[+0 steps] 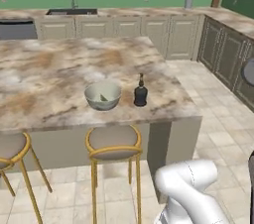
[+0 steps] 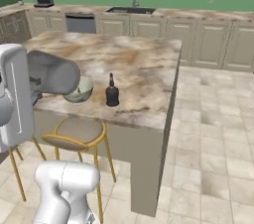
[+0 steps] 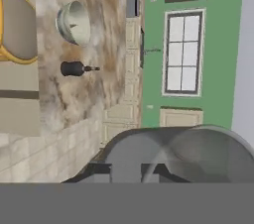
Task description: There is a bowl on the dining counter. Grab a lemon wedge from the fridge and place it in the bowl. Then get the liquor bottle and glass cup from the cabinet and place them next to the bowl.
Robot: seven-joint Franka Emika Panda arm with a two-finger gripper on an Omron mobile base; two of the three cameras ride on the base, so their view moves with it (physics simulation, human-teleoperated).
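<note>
The bowl (image 1: 102,95) stands on the marble table (image 1: 49,64), near the front edge and above a round stool (image 1: 113,141) with a yellow frame. A small pale green lemon wedge (image 1: 103,97) lies inside it, against the bottom. The dark bottle (image 1: 140,91) stands upright just to the right of the bowl, close to it but not touching.

The glass (image 3: 198,153) is off the table and up at the hand. In the hand view it is a wide, see-through grey curve across the lower part of the picture, and the dark finger tips show through it at the bottom. The jaws look clenched on the glass. That view is rolled on its side, so the table runs up the left with the bowl above the bottle. In the right base view the glass lies on its side in front of the bowl's left part, next to the white arm.

Behind the table, a row of cream cabinets runs along the green wall, with a sink (image 1: 72,12) set into the worktop below a window (image 3: 181,52).
</note>
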